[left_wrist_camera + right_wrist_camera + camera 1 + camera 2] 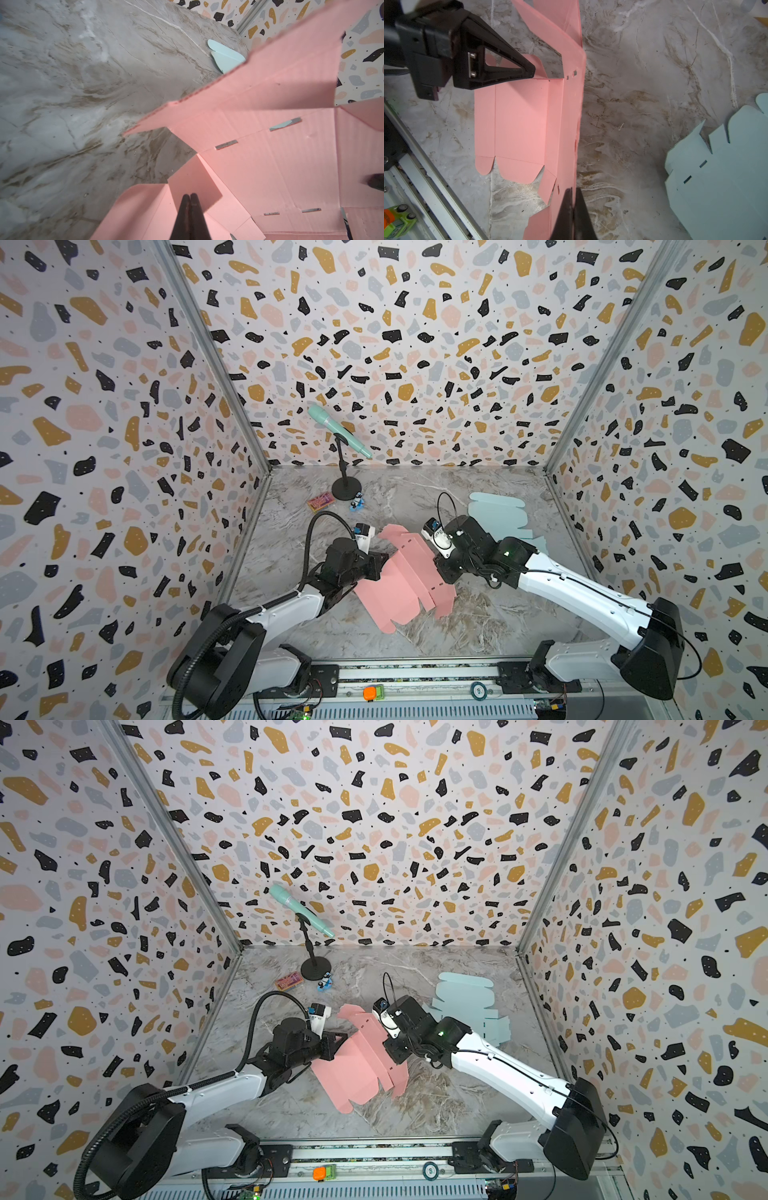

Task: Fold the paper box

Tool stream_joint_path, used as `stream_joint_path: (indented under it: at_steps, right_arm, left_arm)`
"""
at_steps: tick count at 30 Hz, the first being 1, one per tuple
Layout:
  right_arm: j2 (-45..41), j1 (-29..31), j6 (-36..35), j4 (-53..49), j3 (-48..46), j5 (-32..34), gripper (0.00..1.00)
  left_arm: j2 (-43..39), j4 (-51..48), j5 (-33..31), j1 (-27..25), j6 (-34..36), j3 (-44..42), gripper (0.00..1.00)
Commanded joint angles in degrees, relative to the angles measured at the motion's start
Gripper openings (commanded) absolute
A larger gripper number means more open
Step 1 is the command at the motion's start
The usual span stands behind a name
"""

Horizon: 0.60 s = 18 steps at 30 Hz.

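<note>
- Both shut: left gripper (532,72) is at the pink box (521,120), right gripper (573,192) pinches its raised panel (571,104) ahead.
- If unpinched, that panel may spring flat.

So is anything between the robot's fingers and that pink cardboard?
Nothing visible does. The left fingers, shut, touch a small flap of the pink paper box; the right fingers, shut, pinch its raised panel. The blue cardboard lies apart.

Top views face down; wrist views closely share paper box (270,166).
</note>
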Motion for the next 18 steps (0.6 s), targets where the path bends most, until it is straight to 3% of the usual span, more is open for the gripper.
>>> stream_joint_path:
  at_steps: [1,11,18]
  right_arm:
    - [-0.5,0.7,-0.4,0.2,0.7,1.2,0.00]
    - [-0.1,1.7,-1.4,-1.1,0.3,4.8,0.00]
    - [-0.1,1.8,-2.9,-2.1,-0.1,7.4,0.00]
  left_arm:
    - [-1.1,2.2,-1.5,-1.6,-1.0,-0.4,0.00]
    - [-1.1,3.8,-2.3,-3.4,-2.5,-1.3,0.00]
    - [-4.1,-1.5,-4.7,-3.3,-1.5,0.3,0.00]
